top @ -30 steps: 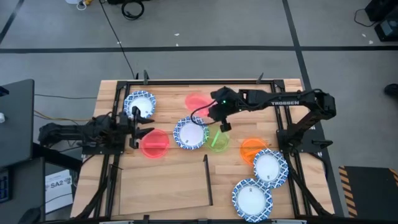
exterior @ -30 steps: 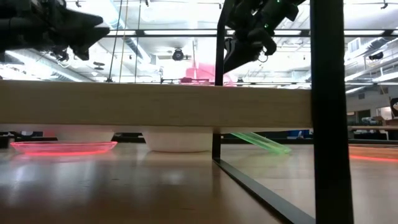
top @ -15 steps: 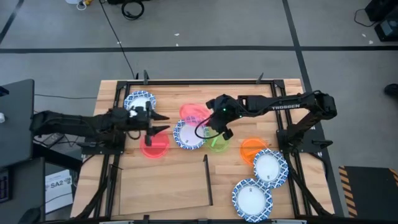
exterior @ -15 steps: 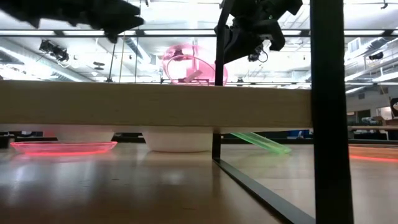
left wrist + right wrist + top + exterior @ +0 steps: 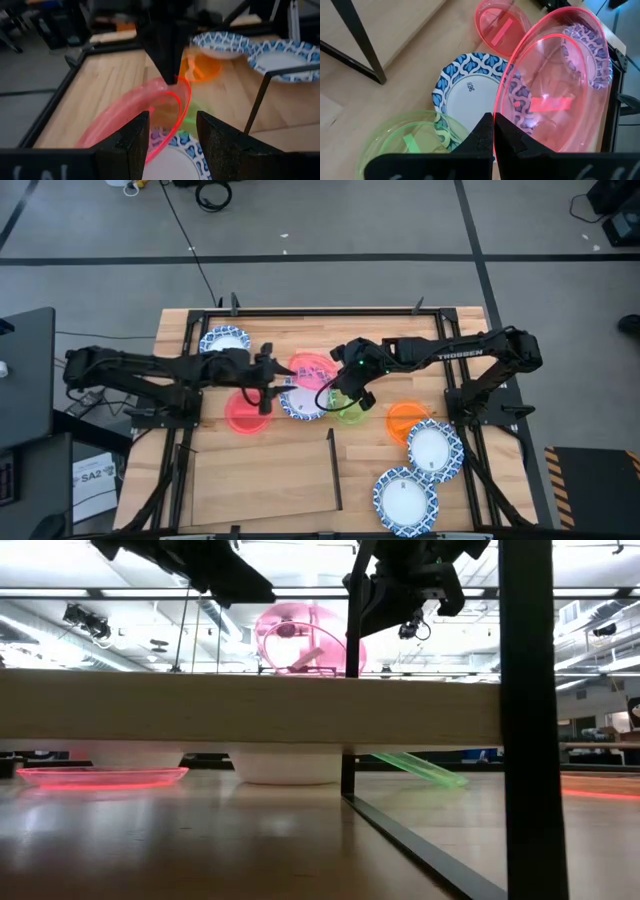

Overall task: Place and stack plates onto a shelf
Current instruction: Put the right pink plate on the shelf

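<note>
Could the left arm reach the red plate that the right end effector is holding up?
Probably yes: the left end effector is open, its fingers still short of the rim of the raised red plate, with nothing between.

Left tool [image 5: 268, 387] advanced toward lifted red plate [image 5: 312, 370]; right tool [image 5: 347, 380] raised plate higher.

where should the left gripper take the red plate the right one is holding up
On its free rim, opposite the right gripper, which pinches one edge. The red plate is tilted up on edge above the blue-and-white plate, so the left gripper, open beside it, can likely close over the near rim.
</note>
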